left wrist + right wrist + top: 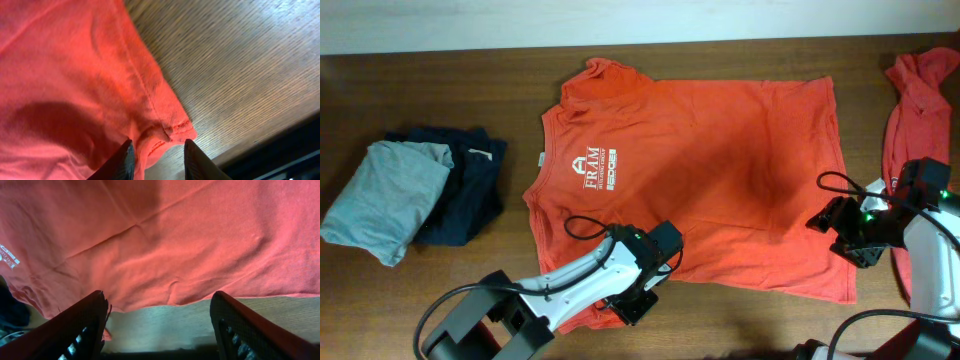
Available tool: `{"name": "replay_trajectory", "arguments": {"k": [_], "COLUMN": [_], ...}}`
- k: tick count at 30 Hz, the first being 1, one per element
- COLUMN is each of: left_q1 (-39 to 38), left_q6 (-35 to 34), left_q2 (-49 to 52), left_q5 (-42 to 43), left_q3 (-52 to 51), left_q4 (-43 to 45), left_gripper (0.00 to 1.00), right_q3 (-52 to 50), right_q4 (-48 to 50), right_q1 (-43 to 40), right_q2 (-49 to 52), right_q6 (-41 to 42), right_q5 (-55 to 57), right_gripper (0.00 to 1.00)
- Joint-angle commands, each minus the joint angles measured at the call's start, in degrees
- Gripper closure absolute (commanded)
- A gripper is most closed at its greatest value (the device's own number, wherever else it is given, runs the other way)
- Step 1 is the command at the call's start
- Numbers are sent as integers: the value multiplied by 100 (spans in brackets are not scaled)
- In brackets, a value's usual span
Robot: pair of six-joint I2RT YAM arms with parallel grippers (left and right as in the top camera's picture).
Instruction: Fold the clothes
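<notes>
The worktop (pixel 440 90) is dark brown wood with a fine grain. An orange-red T-shirt (pixel 720 170) lies spread flat across its middle, with small white print toward the shirt's left side. Right of that shirt, across a narrow strip of bare wood, a second orange-red shirt (pixel 910 110) lies crumpled at the worktop's right edge. Just to the spread shirt's left lies a dark navy garment (pixel 470 190). A light-grey garment (pixel 385 200) overlaps the navy one's far side and rests partly on the wood.
</notes>
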Motion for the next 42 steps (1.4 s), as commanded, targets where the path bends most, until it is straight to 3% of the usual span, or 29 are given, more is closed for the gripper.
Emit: {"name": "replay_trajectory", "arguments": {"k": [1,4,7,15,19,30,39,42], "left_q1": [17,17,20,26,31,31,31,37], "left_q6": [632,629,557,369,232,197,-435,-328], "left_q2": [76,133,144,186,304,417,420,439], "left_q5": [83,160,332,223,378,476,522,509], "left_q3": [-20,-22,-22,-22,-15,-15,-20,-28], "left_q4": [70,87,46,229,105,44,-175,-13], "left_gripper": [66,61,45,39,30,42,50,60], "right_q3": [72,72,72,74,74,74,74,74], "right_q4": [-22,-55,-85,-74,-83,-153,-210,-216], "right_q1": [-33,-33,-33,-33,-33,-33,-33,-33], "right_q2": [15,13,13,13,13,13,7,7], "right_q6": [46,44,44,46,44,44,44,44], "right_q5": [4,4,4,-44,-278,-317,-317,-319], "right_gripper": [32,32,32,32,32,32,33,33]}}
